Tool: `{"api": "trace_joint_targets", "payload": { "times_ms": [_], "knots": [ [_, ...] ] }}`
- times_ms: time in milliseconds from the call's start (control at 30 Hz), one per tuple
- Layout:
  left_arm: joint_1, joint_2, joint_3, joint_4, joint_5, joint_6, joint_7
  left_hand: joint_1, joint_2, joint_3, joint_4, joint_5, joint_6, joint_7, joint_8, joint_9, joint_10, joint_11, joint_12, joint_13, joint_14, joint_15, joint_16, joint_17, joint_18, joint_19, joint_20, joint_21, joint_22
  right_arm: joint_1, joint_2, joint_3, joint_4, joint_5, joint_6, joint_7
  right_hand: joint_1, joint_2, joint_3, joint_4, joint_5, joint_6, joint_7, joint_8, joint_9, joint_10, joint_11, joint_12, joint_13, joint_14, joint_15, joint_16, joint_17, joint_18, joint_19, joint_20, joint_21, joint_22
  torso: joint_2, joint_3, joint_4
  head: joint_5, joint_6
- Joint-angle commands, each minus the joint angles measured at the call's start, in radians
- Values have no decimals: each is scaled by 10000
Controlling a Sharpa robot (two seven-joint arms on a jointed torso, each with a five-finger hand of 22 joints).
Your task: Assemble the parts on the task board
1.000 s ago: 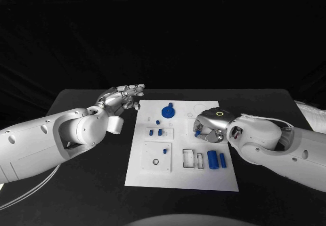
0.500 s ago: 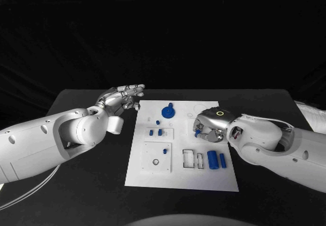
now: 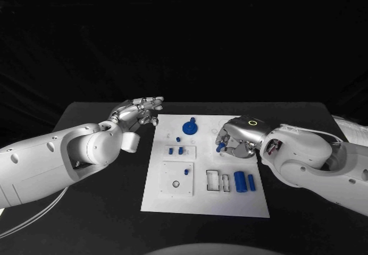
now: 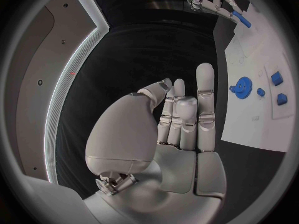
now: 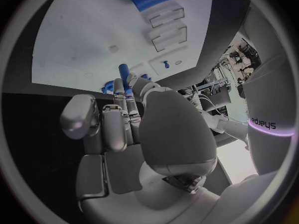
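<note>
Right hand (image 3: pixel 239 139) higher, blue peg (image 3: pixel 220 145) pinched.

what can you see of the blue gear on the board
The blue gear is a small toothed wheel of solid blue, plastic by its look, with a short knob or peg at its edge. It sits on the far part of the white task board, and nothing touches it. The left hand hovers off the board beside it; the right hand, holding a small blue part, is on its other side. The left wrist view shows its teeth.
</note>
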Motion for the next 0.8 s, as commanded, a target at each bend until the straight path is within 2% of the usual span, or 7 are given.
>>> {"api": "trace_joint_targets", "payload": {
  "times_ms": [33, 167, 233, 333, 533, 667, 800],
  "knots": [
    [4, 25, 3, 9, -39, 117, 22, -22, 13, -47, -33, 40, -74, -22, 58, -4, -87, -13, 40, 16, -44, -13, -34, 14, 150, -49, -18, -37, -3, 25, 50, 4, 286, 487, -265, -39, 181, 75, 1, -72, 26, 51, 31, 23, 57, 54, -16, -71, -8, 440, -48, 17, -10, 41, -27, -73, 12, -8, 17, 5, 11, 27, 22],
    [4, 38, 2, 8, -39, 121, 21, -22, 13, -47, -33, 40, -74, -22, 58, -4, -87, -13, 40, 16, -44, -13, -34, 14, 150, -49, -18, -37, -3, 1, 356, 2, 504, 551, -301, 86, 180, 70, 10, -83, 27, 41, 37, 14, 58, 43, -12, -87, -13, 437, -44, 11, -19, 44, -33, -75, 4, -20, 19, 6, 9, 107, 3],
    [3, 48, 1, 4, -39, 123, 20, -22, 13, -47, -33, 40, -74, -22, 58, -4, -87, -13, 40, 16, -44, -13, -34, 14, 150, -49, -18, -37, -3, -82, 639, -3, 540, 507, -306, 169, 184, 73, 24, -95, 29, 33, 43, 6, 59, 33, -8, -102, -17, 437, -41, 15, -13, 46, -37, -78, -1, -26, 22, 10, 5, 153, -8],
    [3, 94, 1, -13, -39, 136, 23, -22, 13, -47, -33, 40, -74, -22, 58, -4, -87, -13, 40, 16, -44, -13, -34, 14, 150, -49, -18, -37, -3, -251, 1181, -37, 489, 400, -285, 325, 186, 77, 32, -102, 29, 28, 47, 1, 59, 28, -5, -110, -19, 435, -39, 12, -18, 48, -40, -79, -6, -35, 6, 8, 0, 292, 6],
    [2, 188, -2, -42, -39, 158, 23, -22, 13, -47, -33, 40, -74, -22, 58, -4, -87, -13, 40, 16, -44, -13, -34, 14, 150, -49, -18, -37, -3, -603, 2065, -154, 222, 208, -209, 607, 192, 84, 58, -131, 32, 4, 64, -19, 60, 10, 8, -139, -24, 432, -31, 7, -26, 54, -55, -82, -29, -70, -22, -7, 80, 364, -41],
    [2, 205, -4, -42, -39, 156, 17, -22, 13, -47, -33, 40, -74, -22, 58, -4, -87, -13, 40, 16, -44, -13, -34, 14, 150, -49, -18, -37, -3, -748, 2461, -203, -50, 100, -96, 714, 195, 86, 69, -150, 32, -7, 74, -28, 60, 2, 14, -153, -26, 433, -25, 16, -13, 54, -57, -84, -27, -66, -4, -3, 50, 455, -31],
    [2, 218, -5, -35, -39, 160, 12, -3, 23, -39, -47, 42, -79, -21, 68, -2, -101, -14, 60, 18, -48, -14, -34, 0, 153, -49, -17, -41, -4, -849, 2714, -264, -324, 52, 66, 790, 195, 82, 69, -157, 32, -11, 77, -32, 61, 0, 17, -157, -27, 432, -23, 14, -18, 55, -58, -85, -29, -68, -15, -5, 65, 469, -61]
  ]
}}
